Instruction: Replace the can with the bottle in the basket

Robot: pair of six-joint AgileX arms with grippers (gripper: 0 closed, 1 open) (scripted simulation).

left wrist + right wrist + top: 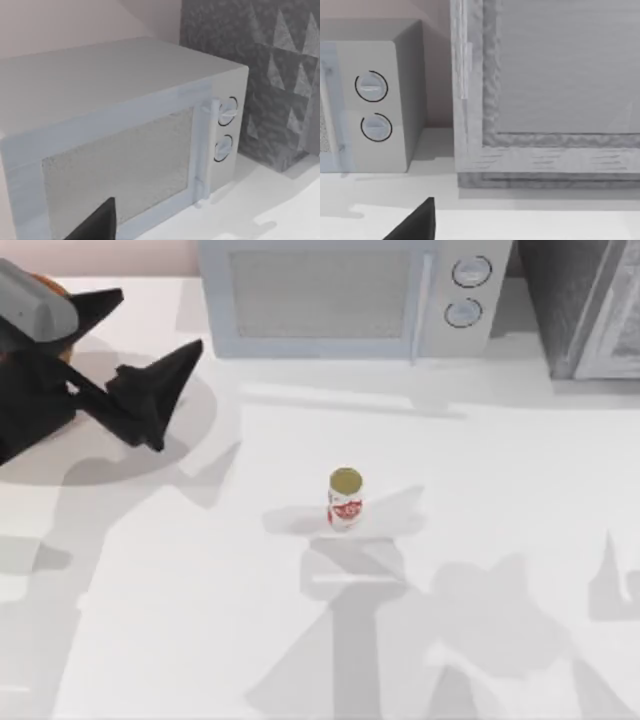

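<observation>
The can [345, 497], red-and-white label unreadable, is seen standing on the table [500, 540]; the left gripper [155, 375] is spread wide.

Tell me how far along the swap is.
Done: the can stands upright on the open table, outside the basket at the top view's far left. In hand: nothing; the left end effector hovers beside the basket, open. Left: drawing the left arm back.
</observation>
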